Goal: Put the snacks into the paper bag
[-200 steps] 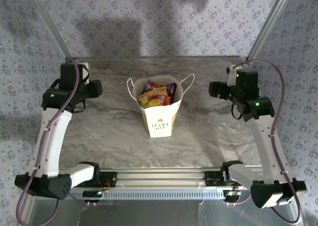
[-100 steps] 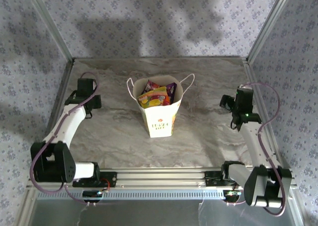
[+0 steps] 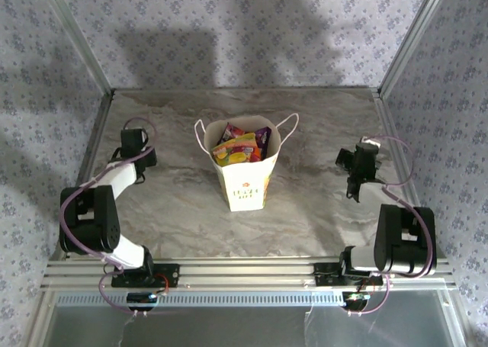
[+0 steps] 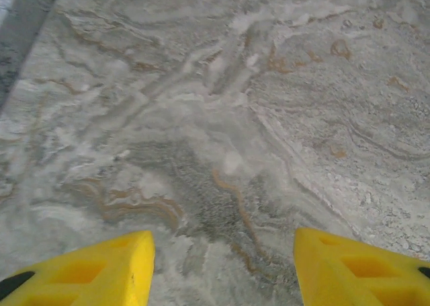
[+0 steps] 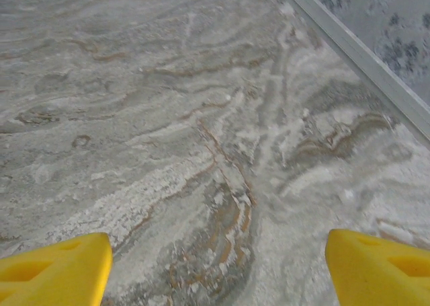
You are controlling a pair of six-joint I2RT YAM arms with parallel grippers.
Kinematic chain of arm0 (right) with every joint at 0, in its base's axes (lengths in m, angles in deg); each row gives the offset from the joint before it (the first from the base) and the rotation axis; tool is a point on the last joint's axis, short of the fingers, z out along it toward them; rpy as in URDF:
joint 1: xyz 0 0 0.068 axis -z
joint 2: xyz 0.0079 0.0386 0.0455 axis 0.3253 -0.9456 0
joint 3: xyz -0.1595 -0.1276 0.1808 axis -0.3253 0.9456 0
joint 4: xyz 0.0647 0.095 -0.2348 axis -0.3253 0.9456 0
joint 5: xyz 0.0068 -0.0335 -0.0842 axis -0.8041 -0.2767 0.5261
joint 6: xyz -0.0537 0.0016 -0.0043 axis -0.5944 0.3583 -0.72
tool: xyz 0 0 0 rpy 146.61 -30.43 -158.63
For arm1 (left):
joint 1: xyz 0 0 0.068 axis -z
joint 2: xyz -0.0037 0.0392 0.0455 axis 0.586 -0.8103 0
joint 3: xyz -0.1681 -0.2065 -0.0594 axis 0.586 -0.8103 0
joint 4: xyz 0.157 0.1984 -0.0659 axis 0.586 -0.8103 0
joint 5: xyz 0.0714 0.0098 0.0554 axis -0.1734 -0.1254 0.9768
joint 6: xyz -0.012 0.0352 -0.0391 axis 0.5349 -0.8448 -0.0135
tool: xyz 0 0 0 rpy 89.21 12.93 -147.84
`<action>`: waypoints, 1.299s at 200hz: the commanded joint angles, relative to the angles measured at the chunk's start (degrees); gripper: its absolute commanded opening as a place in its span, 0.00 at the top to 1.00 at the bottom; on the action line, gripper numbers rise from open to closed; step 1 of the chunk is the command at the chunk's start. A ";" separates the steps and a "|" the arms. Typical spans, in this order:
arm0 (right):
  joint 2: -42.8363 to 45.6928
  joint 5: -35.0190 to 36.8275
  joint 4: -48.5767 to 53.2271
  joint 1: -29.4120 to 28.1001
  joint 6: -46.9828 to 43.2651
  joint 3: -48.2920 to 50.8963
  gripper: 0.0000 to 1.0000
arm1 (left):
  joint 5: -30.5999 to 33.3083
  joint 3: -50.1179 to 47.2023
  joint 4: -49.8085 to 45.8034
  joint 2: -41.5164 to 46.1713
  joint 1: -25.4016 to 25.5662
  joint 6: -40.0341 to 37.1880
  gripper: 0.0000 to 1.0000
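The white paper bag point(image 3: 245, 181) stands upright in the middle of the table, its cord handles spread to both sides. Several glossy snacks point(image 3: 240, 146), orange, yellow, red and purple, poke out of its open top. My left gripper point(image 3: 145, 158) hangs low over the table to the left of the bag, apart from it. In the left wrist view its yellow fingers point(image 4: 101, 269) stand apart over bare marble, the left gripper point(image 4: 224, 269) open and empty. My right gripper point(image 3: 348, 158) sits low to the right of the bag; in its wrist view the right gripper point(image 5: 218, 269) is wide open with nothing between the fingers.
The marble-patterned tabletop point(image 3: 183, 210) is ringed by an aluminium frame, with patterned walls behind and at the sides. A frame rail point(image 5: 356, 54) runs close by the right gripper at the table's right edge. Both arms are folded back near their bases.
Both arms have folded down and drawn back toward their bases, away from the bag. The grippers now hang lower over the table. The bag and snacks have not moved.
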 commanded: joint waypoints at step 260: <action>-9.93 -9.21 -27.29 -3.80 -12.76 7.46 0.00 | -1.44 -22.23 48.02 -1.15 1.91 -2.90 0.00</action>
